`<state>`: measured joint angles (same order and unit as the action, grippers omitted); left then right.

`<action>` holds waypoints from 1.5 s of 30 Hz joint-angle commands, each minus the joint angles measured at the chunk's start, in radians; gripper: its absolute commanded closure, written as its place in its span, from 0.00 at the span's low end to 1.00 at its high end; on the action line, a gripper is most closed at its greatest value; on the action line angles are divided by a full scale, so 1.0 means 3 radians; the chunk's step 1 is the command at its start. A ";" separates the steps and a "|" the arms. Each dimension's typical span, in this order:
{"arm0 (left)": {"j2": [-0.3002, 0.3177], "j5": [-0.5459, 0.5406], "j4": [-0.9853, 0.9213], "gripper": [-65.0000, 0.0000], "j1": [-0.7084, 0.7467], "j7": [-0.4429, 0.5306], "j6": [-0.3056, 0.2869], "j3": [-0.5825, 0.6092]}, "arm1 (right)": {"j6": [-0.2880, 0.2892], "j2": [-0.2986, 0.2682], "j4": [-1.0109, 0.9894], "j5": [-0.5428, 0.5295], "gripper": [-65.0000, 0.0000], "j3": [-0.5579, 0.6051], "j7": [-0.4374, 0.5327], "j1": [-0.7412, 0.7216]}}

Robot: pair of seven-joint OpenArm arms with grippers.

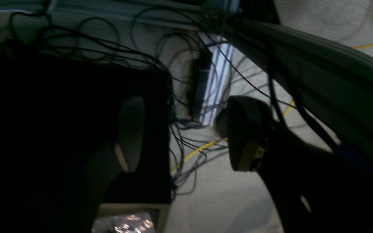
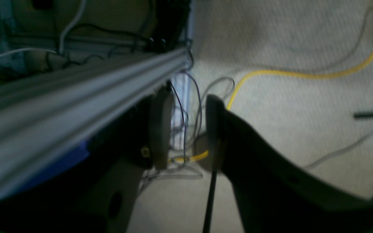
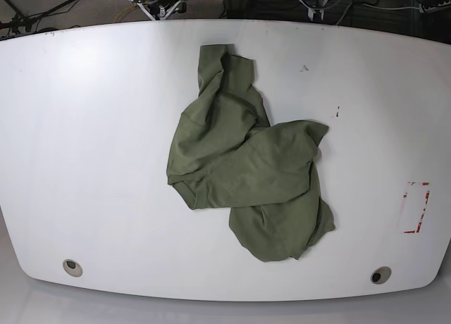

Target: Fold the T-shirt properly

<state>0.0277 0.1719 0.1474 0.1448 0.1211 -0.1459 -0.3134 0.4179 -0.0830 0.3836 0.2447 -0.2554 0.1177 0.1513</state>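
Smack in the middle of the white worktop (image 3: 84, 127) the T-shirt (image 3: 246, 169) is dumped in a crumpled heap, so nothing that counts as folding is done yet. One bunched part is stretched toward 12 o'clock, a rounded lump is sagging toward 5 o'clock, and a flatter flap is laid across the middle. No sleeve or collar can be picked out cleanly from the base view.

Neither arm is seen over the worktop at all. The left fingers (image 1: 180, 132) are held spread apart with nothing between them, only carpet and a tangle of cables (image 1: 186, 152) behind. The right fingers (image 2: 186, 132) are parted by a narrower gap, also empty, with a yellow cable (image 2: 303, 75) on the floor beyond and a grey frame rail (image 2: 76, 94) close by at 9 o'clock. So the shirt is well apart from both, and it isn't caught in either wrist view.

The step in hand is judged to be the very start: arms parked, cloth untouched. What's probably called for next is both arms being brought in over the worktop and the heap being spread flat before any real fold is tried.
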 commanded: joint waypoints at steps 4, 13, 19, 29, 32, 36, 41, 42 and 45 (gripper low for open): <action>-0.0049 -0.0013 0.0657 0.43 0.0405 0.0023 -0.0007 -0.0001 | 0.0006 0.0023 0.0616 -0.0010 0.73 -0.0010 -0.0032 0.0327; -0.0110 -0.0013 0.1644 0.43 0.1059 0.0023 -0.0012 -0.0001 | 0.0026 0.0177 0.1660 -0.0041 0.73 -0.0026 -0.0379 0.0956; -0.0115 -0.0018 0.2299 0.43 0.1515 0.0023 -0.0017 0.0004 | 0.0026 0.0228 0.2233 -0.0046 0.73 -0.0021 -0.0379 0.1411; -0.0202 -0.0028 0.3408 0.44 0.2205 0.0018 -0.0421 -0.0001 | 0.0031 0.0356 0.3010 -0.0153 0.73 -0.0036 -0.0379 0.2127; -0.0238 -0.0084 0.3685 0.44 0.2353 0.0018 -0.0421 -0.0001 | 0.0031 0.0346 0.3245 -0.0506 0.73 -0.0036 -0.0385 0.2316; -0.0258 -0.0330 0.4017 0.44 0.2578 0.0018 -0.0437 0.0004 | 0.0036 0.0310 0.3624 -0.0813 0.73 -0.0031 -0.0512 0.2588; -0.0258 -0.0494 0.4472 0.44 0.2839 0.0018 -0.0437 0.0014 | 0.0036 0.0208 0.4222 -0.1166 0.73 -0.0036 -0.0548 0.2997; -0.0258 -0.0509 0.4549 0.44 0.2885 0.0018 -0.0437 0.0014 | 0.0036 0.0208 0.4335 -0.1212 0.73 -0.0036 -0.0548 0.3068; -0.0258 -0.0575 0.4800 0.44 0.3044 0.0013 -0.0437 0.0019 | 0.0036 0.0208 0.4647 -0.1330 0.73 -0.0041 -0.0548 0.3283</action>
<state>-0.0517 0.0196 1.5352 1.0203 0.1059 -0.2737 -0.3065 0.4183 -0.0196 1.7187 -0.1314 -0.2665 -0.0631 1.0981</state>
